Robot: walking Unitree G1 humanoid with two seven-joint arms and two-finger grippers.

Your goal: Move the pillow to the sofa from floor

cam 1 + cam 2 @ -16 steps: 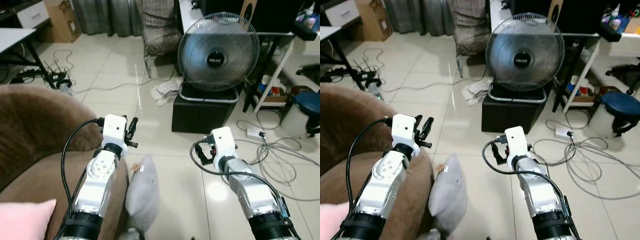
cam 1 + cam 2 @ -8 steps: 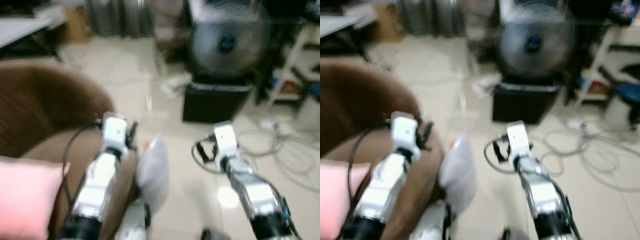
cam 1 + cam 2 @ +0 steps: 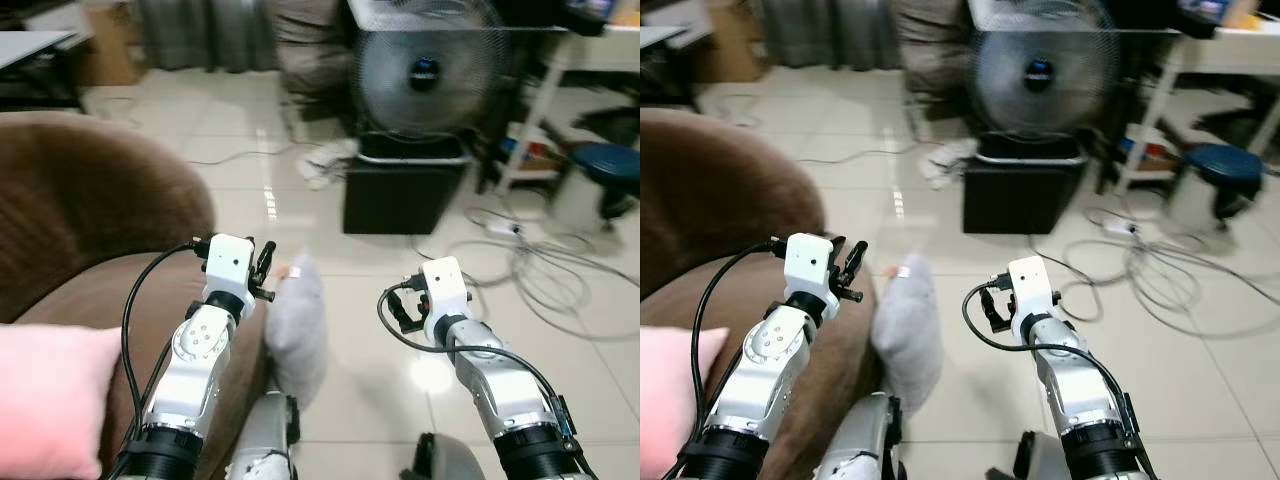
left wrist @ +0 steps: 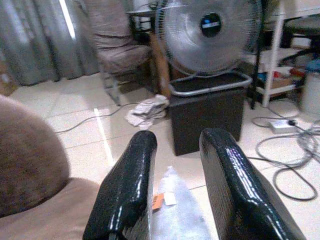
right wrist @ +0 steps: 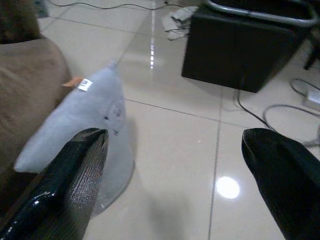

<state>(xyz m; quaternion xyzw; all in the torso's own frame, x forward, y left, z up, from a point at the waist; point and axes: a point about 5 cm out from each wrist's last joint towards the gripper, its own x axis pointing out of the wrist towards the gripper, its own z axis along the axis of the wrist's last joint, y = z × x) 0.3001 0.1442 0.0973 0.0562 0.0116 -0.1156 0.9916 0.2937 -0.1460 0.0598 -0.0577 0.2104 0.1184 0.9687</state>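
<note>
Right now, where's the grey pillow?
Head views: grey pillow stands on the floor, leaning against the brown sofa, between both arms.

left pincer (image 4: 175, 165) fingers parted | grey pillow (image 4: 177, 215) below, between | fan (image 4: 210, 32) beyond

Both silver arms reach forward at about the same height, elbows bent, a black cable looping off each wrist. The left gripper (image 3: 264, 268) points ahead with its two black fingers (image 4: 127, 187) a narrow gap apart, holding nothing. The right gripper (image 3: 402, 308) is turned inward toward the left arm, its fingers (image 5: 65, 185) spread wide, nothing between them.
</note>
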